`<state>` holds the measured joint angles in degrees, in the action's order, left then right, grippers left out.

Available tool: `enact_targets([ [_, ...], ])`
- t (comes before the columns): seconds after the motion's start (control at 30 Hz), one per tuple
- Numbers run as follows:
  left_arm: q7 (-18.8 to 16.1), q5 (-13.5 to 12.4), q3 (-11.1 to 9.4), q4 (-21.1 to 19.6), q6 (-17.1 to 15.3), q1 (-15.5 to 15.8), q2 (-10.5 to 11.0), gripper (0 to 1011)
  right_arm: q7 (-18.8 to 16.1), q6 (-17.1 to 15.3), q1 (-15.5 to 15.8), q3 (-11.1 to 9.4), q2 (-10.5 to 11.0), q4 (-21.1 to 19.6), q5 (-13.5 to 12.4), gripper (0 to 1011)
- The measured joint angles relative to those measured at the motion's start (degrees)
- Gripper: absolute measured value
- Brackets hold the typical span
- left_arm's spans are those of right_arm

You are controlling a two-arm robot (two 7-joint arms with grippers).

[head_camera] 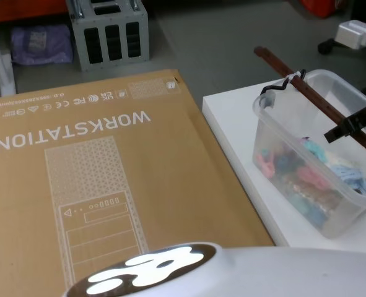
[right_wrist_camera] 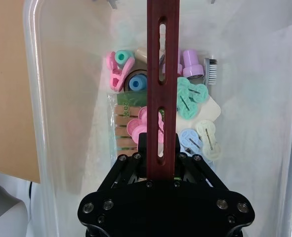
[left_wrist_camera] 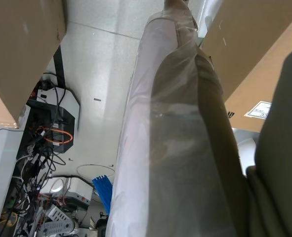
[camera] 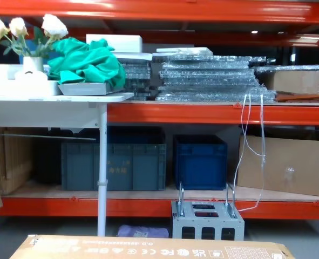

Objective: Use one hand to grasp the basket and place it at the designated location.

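The basket [head_camera: 292, 185] is a translucent whitish tub on the white table [head_camera: 232, 120] at the right of the head view. It holds several small coloured plastic items [right_wrist_camera: 190, 98]. Its long reddish-brown handle [head_camera: 294, 79] stands up over the tub. My right gripper [head_camera: 342, 127] comes in from the right edge and is shut on that handle. In the right wrist view the black right gripper [right_wrist_camera: 160, 154] clamps the slotted handle [right_wrist_camera: 162, 59] from both sides, above the basket's inside [right_wrist_camera: 66, 98]. I cannot tell whether the tub rests on the table or hangs just above it.
A large flat cardboard box [head_camera: 96, 185] printed WORKSTATION lies left of the white table. A grey metal box with holes [head_camera: 108, 31] stands on the floor behind it, with a purple bag [head_camera: 40, 43] beside. Blue crates [camera: 199, 162] sit on the low shelf.
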<state>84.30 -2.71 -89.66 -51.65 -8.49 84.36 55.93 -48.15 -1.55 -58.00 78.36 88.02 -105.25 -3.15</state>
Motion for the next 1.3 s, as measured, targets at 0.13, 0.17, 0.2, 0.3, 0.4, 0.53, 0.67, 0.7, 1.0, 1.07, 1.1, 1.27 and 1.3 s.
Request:
enact_targets([
  [0.13,0.00,0.00,0.00,0.00,0.00,0.00,0.00,0,-0.04,0.00,0.00,0.03,-0.03,-0.01,0.00,228],
  [0.17,0.00,0.00,0.00,0.00,0.00,0.00,0.00,0,-0.05,0.01,0.00,0.03,-0.04,-0.02,0.00,228],
  [0.2,0.00,0.00,0.00,0.00,0.00,0.00,0.00,0,-0.07,0.02,-0.01,0.03,-0.05,-0.03,-0.01,228],
  [0.3,0.00,0.00,0.00,0.00,0.00,0.00,0.00,0,-0.13,0.03,-0.02,0.03,-0.05,-0.03,-0.01,228],
  [0.4,0.00,0.00,0.00,0.00,0.00,0.00,0.00,0,-0.18,0.03,-0.03,0.03,-0.06,-0.03,-0.01,297],
  [0.53,0.00,0.00,0.00,0.00,0.00,0.00,0.00,0,-0.27,0.06,-0.06,0.03,-0.08,-0.03,-0.01,392],
  [0.67,0.00,0.00,0.00,0.00,0.00,0.00,0.00,0,-0.30,0.06,-0.07,0.03,-0.09,-0.03,-0.01,536],
  [0.7,0.00,0.00,0.00,0.00,0.00,0.00,0.00,0,-0.31,0.06,-0.07,0.03,-0.09,-0.04,-0.01,560],
  [1.0,0.00,0.00,0.00,0.00,0.00,0.00,0.00,0,-0.39,0.06,-0.07,0.03,-0.13,-0.04,0.02,844],
  [1.07,0.00,0.00,0.00,0.00,0.00,0.00,0.00,0,-0.40,0.06,-0.07,0.03,-0.13,-0.03,0.02,902],
  [1.1,0.00,0.00,0.00,0.00,0.00,0.00,0.00,0,-0.41,0.06,-0.07,0.03,-0.13,-0.04,0.02,936],
  [1.27,0.00,0.00,0.00,0.00,0.00,0.00,0.00,0,-0.45,0.06,-0.07,0.03,-0.14,-0.04,0.02,1000],
  [1.3,0.00,0.00,0.00,0.00,0.00,0.00,0.00,0,-0.46,0.06,-0.07,0.03,-0.13,-0.03,0.02,1000],
])
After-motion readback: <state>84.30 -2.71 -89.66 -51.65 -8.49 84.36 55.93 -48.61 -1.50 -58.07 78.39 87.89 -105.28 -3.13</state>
